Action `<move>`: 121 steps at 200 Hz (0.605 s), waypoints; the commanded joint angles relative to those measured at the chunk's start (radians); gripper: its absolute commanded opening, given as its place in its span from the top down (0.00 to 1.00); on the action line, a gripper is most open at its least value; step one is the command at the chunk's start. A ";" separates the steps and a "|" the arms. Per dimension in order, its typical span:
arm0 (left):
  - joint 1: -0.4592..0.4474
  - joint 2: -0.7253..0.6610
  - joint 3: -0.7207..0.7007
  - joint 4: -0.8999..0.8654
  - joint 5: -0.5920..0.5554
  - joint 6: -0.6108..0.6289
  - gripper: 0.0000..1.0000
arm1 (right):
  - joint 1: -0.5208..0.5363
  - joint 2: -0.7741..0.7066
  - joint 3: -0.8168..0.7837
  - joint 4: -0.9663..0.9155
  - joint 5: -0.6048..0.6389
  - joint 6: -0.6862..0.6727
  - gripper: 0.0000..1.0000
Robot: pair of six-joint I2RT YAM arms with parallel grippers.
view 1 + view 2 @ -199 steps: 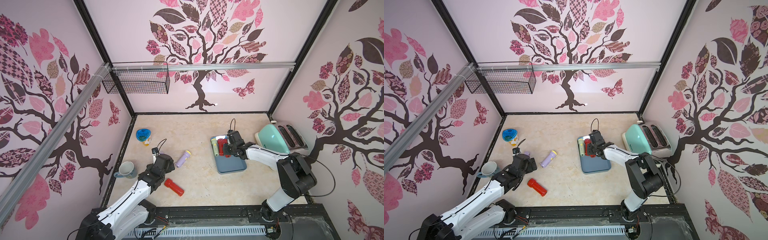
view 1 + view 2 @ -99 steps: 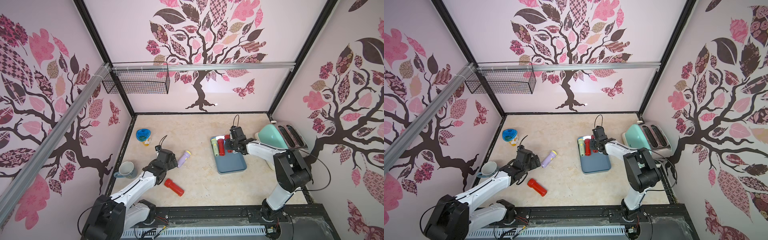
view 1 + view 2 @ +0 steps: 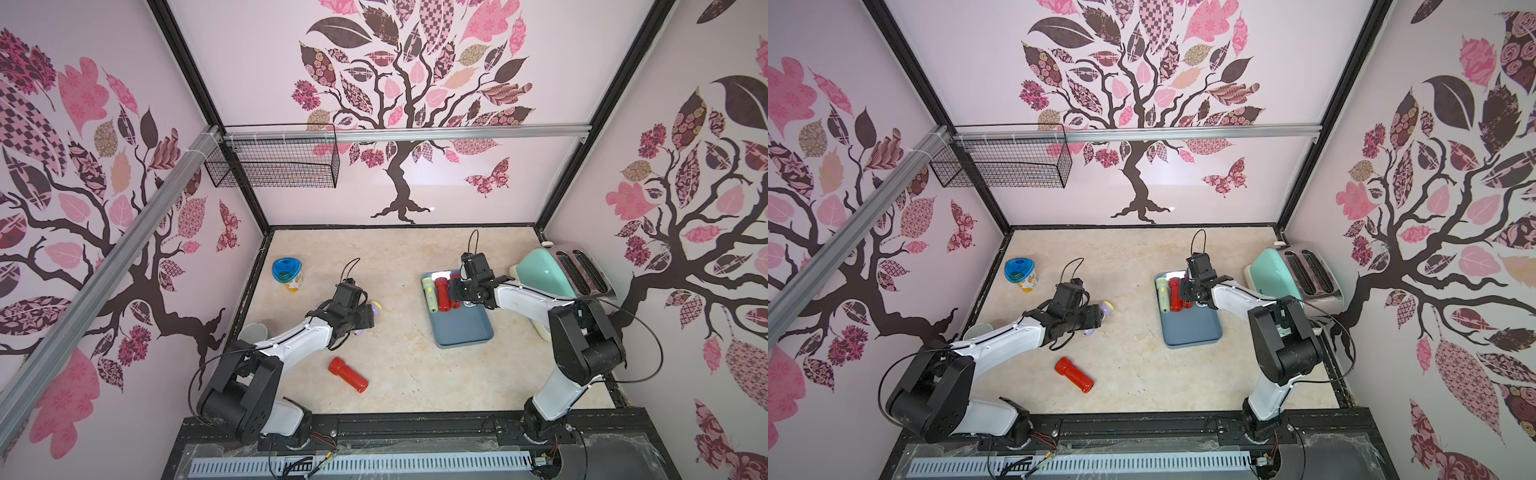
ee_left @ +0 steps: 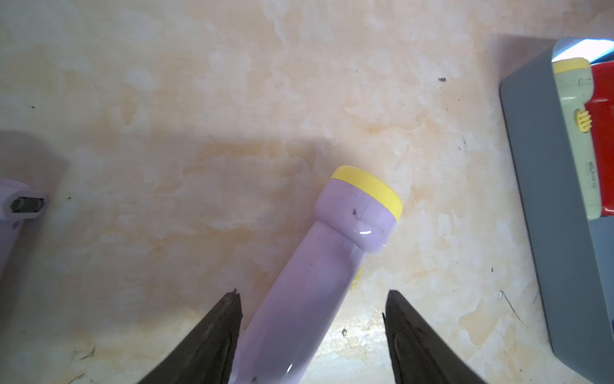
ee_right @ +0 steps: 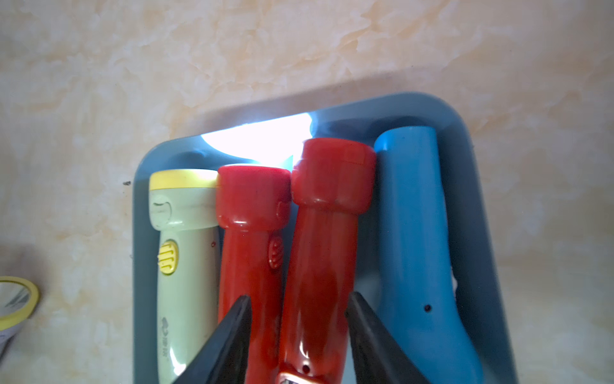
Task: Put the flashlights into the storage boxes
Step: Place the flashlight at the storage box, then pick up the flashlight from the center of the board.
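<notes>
A lilac flashlight [image 4: 332, 266] with a yellow head lies on the table, seen in both top views [image 3: 376, 307] [image 3: 1108, 308]. My left gripper [image 4: 312, 294] is open around its body, one finger close against it and the other apart. The slate-blue storage box [image 3: 461, 328] [image 5: 465, 139] holds a pale green flashlight [image 5: 186, 216], two red ones [image 5: 252, 206] [image 5: 332, 186] and a blue one [image 5: 412, 216]. My right gripper [image 5: 299, 296] straddles the red flashlight next to the blue one, slightly open. Another red flashlight [image 3: 348, 375] lies loose near the front.
A blue-lidded yellow jar [image 3: 284, 274] and a grey mug [image 3: 253, 332] stand at the left. The mint-green toaster [image 3: 548, 274] sits right of the box. A black wire basket [image 3: 274, 166] hangs on the back rail. A bright light glares on the box's far wall.
My left gripper reached forward over the lilac flashlight and its jaws narrowed around it. My right gripper's jaws parted a little from the red flashlight in the box.
</notes>
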 commanded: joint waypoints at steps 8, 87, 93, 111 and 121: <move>-0.008 0.068 0.065 0.004 0.008 0.036 0.30 | -0.001 -0.120 -0.054 0.013 -0.036 0.066 0.48; -0.045 0.167 0.114 0.000 0.019 0.010 0.55 | -0.001 -0.369 -0.278 0.043 0.056 0.174 0.47; -0.047 0.159 0.108 -0.001 0.020 -0.005 0.56 | -0.001 -0.387 -0.297 0.038 0.078 0.181 0.45; -0.048 0.130 0.097 -0.006 0.033 -0.057 0.62 | -0.001 -0.429 -0.343 0.025 0.149 0.198 0.43; -0.048 0.109 0.101 -0.026 0.041 -0.099 0.65 | -0.002 -0.444 -0.355 0.009 0.180 0.207 0.42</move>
